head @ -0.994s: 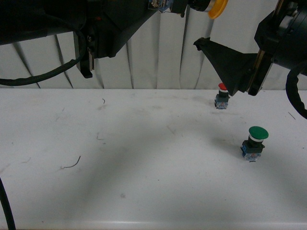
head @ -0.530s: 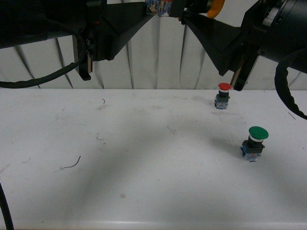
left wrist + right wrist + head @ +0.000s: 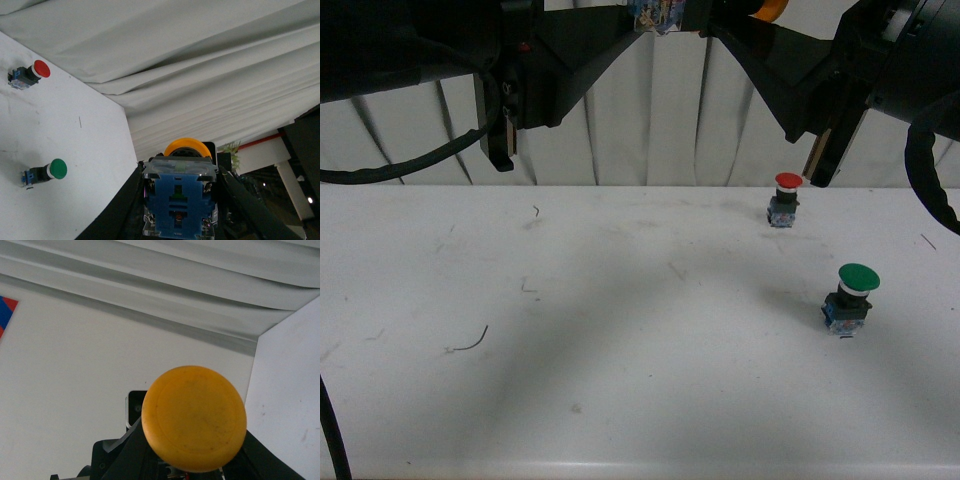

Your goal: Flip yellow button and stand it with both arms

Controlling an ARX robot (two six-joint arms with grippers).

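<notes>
Aloft, yellow button (image 3: 194, 418) in right claw

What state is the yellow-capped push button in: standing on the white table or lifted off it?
Lifted off. The yellow-capped push button is held between black jaws at the front view's top, high above the white table.

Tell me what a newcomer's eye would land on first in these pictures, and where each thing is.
The yellow button stands out first, held high in the air above the white table. The left gripper is letting go of its blue base, and the right gripper holds it at its cap end. On the table's right side stand a red-capped button far back and a green-capped button nearer.
</notes>
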